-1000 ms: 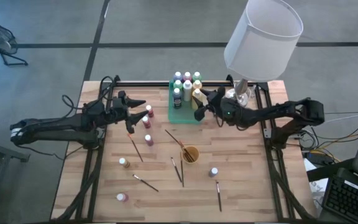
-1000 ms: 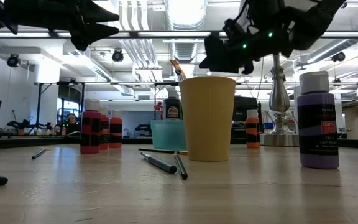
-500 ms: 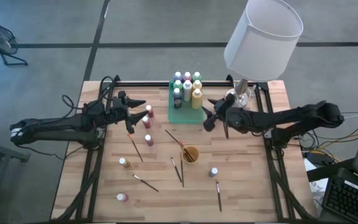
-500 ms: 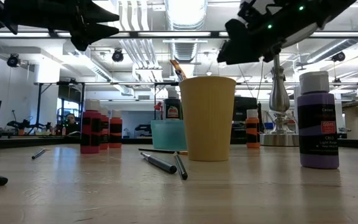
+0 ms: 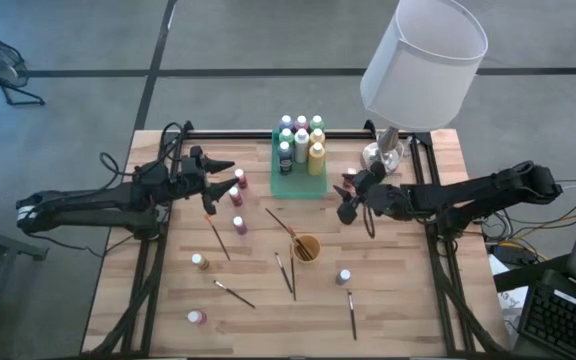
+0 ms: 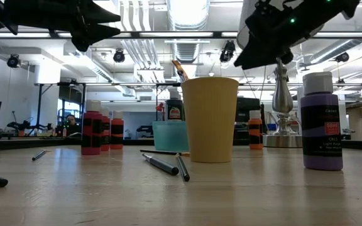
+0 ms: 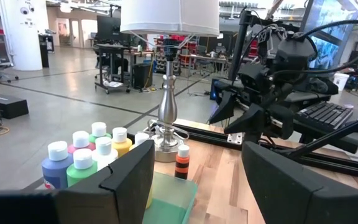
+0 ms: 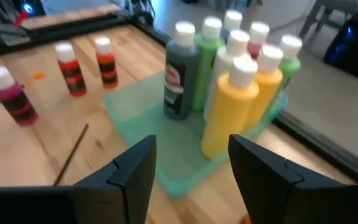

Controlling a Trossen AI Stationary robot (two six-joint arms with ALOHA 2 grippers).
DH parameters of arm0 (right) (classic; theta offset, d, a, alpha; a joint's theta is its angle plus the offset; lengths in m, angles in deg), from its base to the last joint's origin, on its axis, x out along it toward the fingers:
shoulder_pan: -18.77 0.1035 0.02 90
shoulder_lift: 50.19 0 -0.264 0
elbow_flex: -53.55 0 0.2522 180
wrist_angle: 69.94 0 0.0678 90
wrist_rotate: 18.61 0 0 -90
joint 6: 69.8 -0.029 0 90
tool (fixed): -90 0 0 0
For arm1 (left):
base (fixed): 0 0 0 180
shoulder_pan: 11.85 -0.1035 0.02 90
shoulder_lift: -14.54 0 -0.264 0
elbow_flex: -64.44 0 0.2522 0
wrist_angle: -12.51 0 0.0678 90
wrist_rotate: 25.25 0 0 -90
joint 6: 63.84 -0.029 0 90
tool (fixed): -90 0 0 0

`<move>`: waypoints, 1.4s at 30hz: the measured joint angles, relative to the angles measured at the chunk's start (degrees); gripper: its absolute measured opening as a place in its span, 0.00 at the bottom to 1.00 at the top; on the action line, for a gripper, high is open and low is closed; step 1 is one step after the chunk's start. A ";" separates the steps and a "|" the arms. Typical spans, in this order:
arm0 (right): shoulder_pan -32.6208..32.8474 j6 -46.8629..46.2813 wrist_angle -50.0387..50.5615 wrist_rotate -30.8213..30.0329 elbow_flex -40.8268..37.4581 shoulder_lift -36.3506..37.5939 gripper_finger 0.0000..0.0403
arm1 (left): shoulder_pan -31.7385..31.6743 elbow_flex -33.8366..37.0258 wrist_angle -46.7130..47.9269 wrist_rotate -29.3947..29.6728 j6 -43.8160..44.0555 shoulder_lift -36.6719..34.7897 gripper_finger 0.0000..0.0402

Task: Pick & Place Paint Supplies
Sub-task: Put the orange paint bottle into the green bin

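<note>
Pink bottle [image 5: 197, 317] at 7 o'clock of cup [image 5: 306, 247], near front edge. Purple bottle [image 5: 343, 276] at 4 o'clock of cup. Brushes [image 5: 286, 272] lie around cup, one inside. Right gripper [image 5: 349, 203] above table at 2 o'clock of cup, fingers apart, empty. Left gripper [image 5: 230, 170] at 10 o'clock, fingers apart, empty, red bottles [image 5: 238, 198] beneath. Tray [image 5: 293, 187] at 12 o'clock holds bottle group [image 5: 301, 140].

Both grippers [image 5: 230, 166] [image 5: 346, 200] open, aloft
</note>
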 joint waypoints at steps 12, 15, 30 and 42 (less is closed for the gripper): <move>1.10 -15.50 13.11 -4.74 -1.85 -0.11 0.42 | 0.00 0.00 0.54 0.00 0.00 0.00 0.62; 1.61 -18.04 13.02 -7.43 -3.72 -0.11 0.40 | 0.02 0.00 0.61 -0.02 0.00 0.00 0.62; 1.58 -15.73 -15.74 -13.65 -19.31 -0.14 0.45 | 0.02 0.00 0.50 0.00 0.20 0.00 0.62; -0.66 -11.53 -27.69 -13.00 -25.52 -0.22 0.48 | 0.01 0.00 0.47 0.00 0.22 0.00 0.62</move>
